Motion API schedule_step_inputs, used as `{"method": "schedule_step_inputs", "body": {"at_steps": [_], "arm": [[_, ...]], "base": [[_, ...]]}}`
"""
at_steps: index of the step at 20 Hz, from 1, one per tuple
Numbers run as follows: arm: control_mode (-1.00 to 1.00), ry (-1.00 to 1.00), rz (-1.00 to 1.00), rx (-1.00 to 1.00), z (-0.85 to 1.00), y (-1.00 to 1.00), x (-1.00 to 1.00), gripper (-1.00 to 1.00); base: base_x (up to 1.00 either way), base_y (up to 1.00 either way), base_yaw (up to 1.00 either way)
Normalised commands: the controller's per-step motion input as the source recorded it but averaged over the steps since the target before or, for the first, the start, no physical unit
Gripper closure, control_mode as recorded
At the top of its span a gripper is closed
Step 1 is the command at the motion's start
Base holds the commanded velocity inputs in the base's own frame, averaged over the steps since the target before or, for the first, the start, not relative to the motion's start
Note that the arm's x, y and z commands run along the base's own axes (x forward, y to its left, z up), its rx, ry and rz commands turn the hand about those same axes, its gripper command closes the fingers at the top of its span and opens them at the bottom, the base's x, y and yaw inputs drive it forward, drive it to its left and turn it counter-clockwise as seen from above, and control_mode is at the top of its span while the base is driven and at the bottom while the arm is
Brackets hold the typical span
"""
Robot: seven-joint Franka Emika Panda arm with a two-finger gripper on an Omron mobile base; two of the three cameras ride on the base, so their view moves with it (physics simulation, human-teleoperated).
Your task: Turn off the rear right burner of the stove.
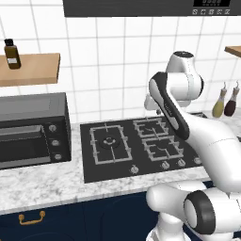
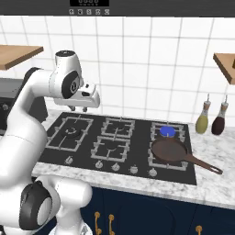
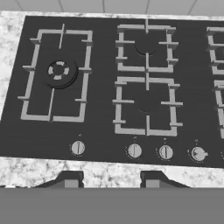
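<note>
Rear right burner [image 2: 167, 131] glows blue at the stove [image 2: 82, 158] back right behind the pan [image 2: 170, 150], so the spread gripper [image 2: 79, 109], hovering over the left grates, should travel right to the front knobs [image 2: 152, 172].

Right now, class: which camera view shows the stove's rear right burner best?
The right base view: the rear right burner glows blue behind the brown frying pan, its grate in full sight. In the left base view the arm covers the stove on that side. The hand view catches a strip of right-hand grate at its edge.
</note>
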Motion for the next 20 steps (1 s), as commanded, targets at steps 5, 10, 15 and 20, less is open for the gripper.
{"method": "schedule_step_inputs", "body": {"at_steps": [5, 10, 15, 20], "arm": [[-1.00, -0.01, 0.00, 0.01, -0.01, -0.19, -0.07, -1.00], [-1.00, -0.04, 0.00, 0.04, -0.02, -0.62, -0.31, -1.00], [-1.00, -0.03, 0.00, 0.03, -0.06, -0.63, -0.35, -1.00], [-1.00, 0.00, 0.01, 0.00, -0.28, -0.45, -0.13, -1.00]], "base": [[0.00, 0.00, 0.00], [0.00, 0.00, 0.00], [0.00, 0.00, 0.00], [0.00, 0.00, 0.00]]}}
